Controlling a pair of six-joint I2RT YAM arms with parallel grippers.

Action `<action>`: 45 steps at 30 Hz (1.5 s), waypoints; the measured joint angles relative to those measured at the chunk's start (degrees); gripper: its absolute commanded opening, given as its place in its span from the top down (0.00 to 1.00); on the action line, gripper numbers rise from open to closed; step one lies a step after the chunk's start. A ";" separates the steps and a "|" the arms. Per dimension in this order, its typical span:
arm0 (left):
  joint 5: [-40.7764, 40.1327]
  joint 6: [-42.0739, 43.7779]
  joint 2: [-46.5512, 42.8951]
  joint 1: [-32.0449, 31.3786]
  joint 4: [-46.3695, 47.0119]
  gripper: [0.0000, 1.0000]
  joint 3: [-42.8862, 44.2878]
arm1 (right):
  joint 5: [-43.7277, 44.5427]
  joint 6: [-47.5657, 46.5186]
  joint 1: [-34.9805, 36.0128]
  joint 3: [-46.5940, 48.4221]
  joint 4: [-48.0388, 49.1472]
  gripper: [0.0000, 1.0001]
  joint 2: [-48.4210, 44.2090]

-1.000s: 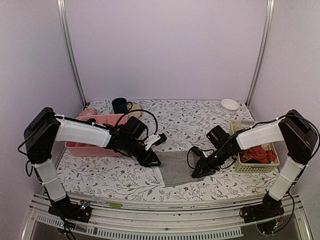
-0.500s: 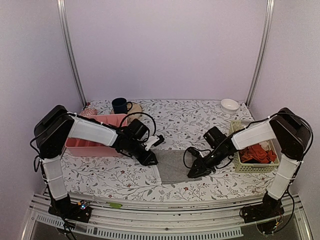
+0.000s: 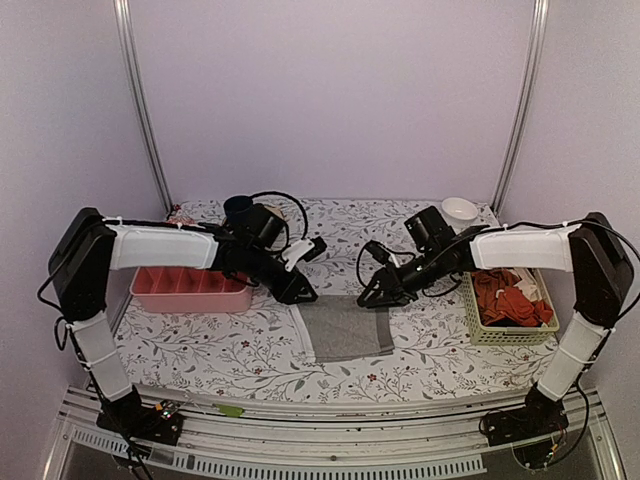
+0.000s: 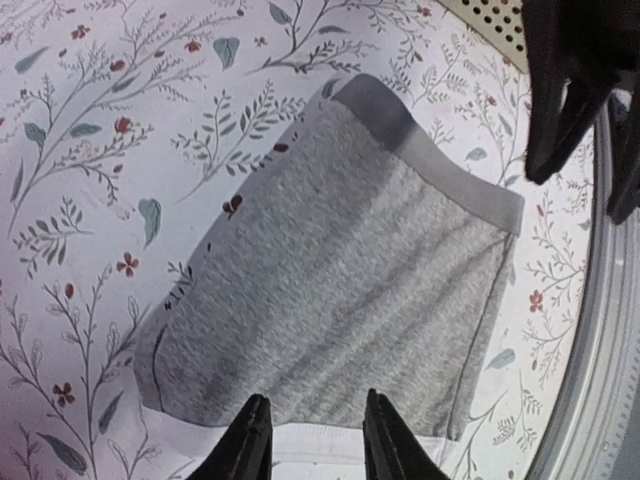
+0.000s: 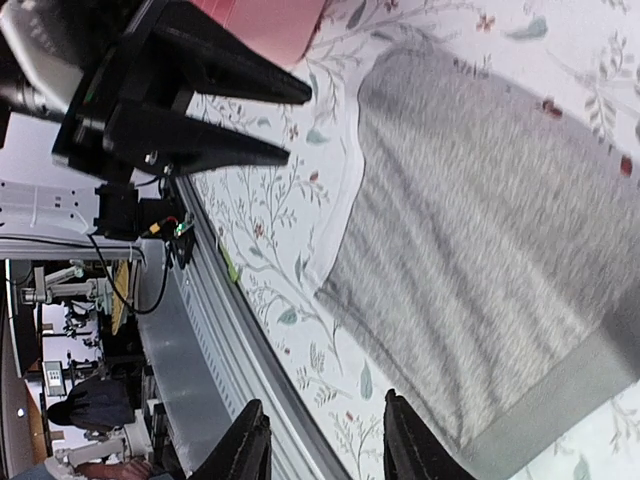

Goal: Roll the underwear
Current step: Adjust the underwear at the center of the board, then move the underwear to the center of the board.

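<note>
Grey cloth, the underwear (image 3: 345, 328), lies flat as a folded rectangle in the middle of the flowered table (image 3: 250, 355), with bare table between its 6 o'clock edge and the metal rail (image 3: 330, 425). A pale strip of trim runs along its 9 o'clock edge and the darker waistband along the 3 o'clock edge. The left gripper (image 3: 300, 294) is raised at the 11 o'clock corner, its fingers (image 4: 255, 440) a narrow gap apart over the trim and holding nothing, clear of the cloth. The right gripper (image 3: 370, 296) hangs at the 1 o'clock corner, fingers (image 5: 252, 445) also parted and empty. A pink tray (image 3: 190, 290) stands at 9 o'clock, near the left arm but apart from the underwear. At 3 o'clock a pale basket (image 3: 505, 335) holds orange-red garments (image 3: 510, 305). Far back, a dark mug (image 3: 238, 210) stands at 11 o'clock and a white bowl (image 3: 459, 210) at 1 o'clock.
</note>
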 measured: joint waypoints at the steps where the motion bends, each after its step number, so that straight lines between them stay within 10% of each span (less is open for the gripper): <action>1: 0.04 -0.02 0.55 0.00 0.20 0.68 1.38 | 0.28 0.07 -0.15 1.84 0.52 0.62 1.53; 13: -4.50 -0.39 13.11 2.29 2.16 0.70 4.79 | 4.68 1.05 -3.98 6.14 3.69 0.64 17.88; 45: -1.97 4.55 -2.34 2.78 4.63 0.69 -9.25 | 0.87 0.52 3.67 -6.88 8.02 0.69 3.02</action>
